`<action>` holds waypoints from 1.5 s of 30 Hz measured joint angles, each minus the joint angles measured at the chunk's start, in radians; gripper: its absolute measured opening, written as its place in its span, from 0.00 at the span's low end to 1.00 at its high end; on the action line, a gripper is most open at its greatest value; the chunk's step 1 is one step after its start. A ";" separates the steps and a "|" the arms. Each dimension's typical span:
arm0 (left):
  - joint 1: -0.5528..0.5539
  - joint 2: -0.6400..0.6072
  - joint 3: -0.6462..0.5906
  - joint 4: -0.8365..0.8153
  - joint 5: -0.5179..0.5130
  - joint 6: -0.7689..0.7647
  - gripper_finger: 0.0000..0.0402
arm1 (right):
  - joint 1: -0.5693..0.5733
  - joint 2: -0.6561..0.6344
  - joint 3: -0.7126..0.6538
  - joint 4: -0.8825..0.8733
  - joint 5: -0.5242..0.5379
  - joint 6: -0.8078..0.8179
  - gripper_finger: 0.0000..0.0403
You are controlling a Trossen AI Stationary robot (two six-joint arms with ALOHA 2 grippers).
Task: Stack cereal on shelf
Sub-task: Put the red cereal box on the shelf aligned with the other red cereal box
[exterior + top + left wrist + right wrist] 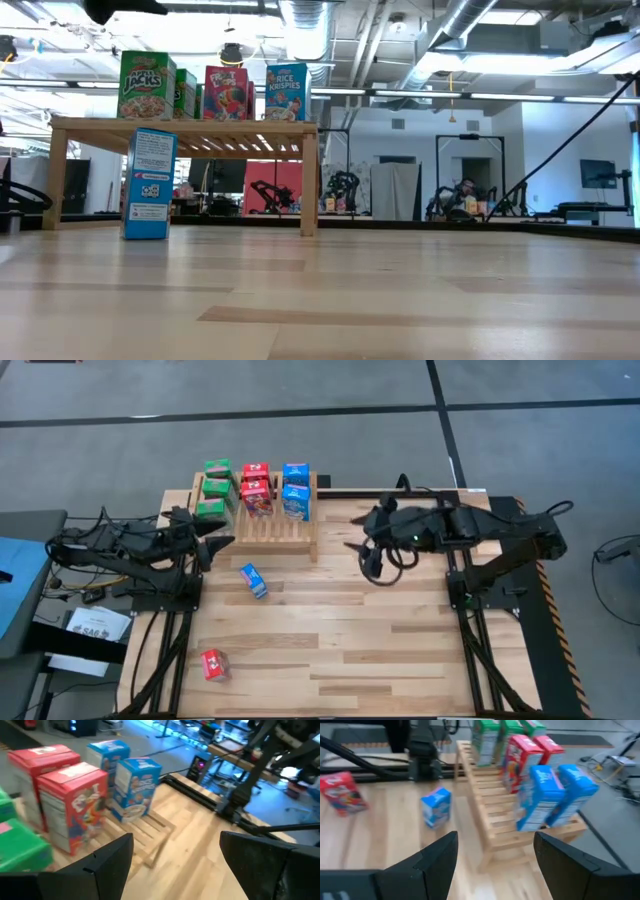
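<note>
My left claw (222,543) hung open and empty just beside the shelf's (285,528) left end, over the worktop (350,630). My right claw (358,532) was likewise open and empty, just off the shelf's right end.

Between the claws stood the shelf, carrying seven cereal boxes upright in three rows toward its back: three green boxes (213,487) at the left, two red boxes (256,490) in the middle, two blue boxes (295,490) at the right. The front slats lay bare.

Two boxes remained off the shelf. A loose blue box (254,580) stood on the worktop just in front of the shelf, near my left claw. A loose red box (213,664) sat well apart, near the worktop's front left corner. Nothing lay between either claw and the shelf.
</note>
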 joint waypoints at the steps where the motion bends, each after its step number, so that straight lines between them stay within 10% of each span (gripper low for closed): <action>1: -0.004 -0.001 0.000 0.004 0.009 -0.002 0.71 | 0.015 -0.003 -0.014 0.012 0.001 0.007 0.71; 12: -0.025 0.000 0.000 0.002 0.011 -0.053 0.71 | 0.113 -0.064 -0.315 0.254 0.062 0.079 0.71; 45: -0.026 0.059 0.000 -0.003 0.008 -0.190 0.71 | 0.113 -0.803 -1.408 1.033 -0.005 0.181 0.71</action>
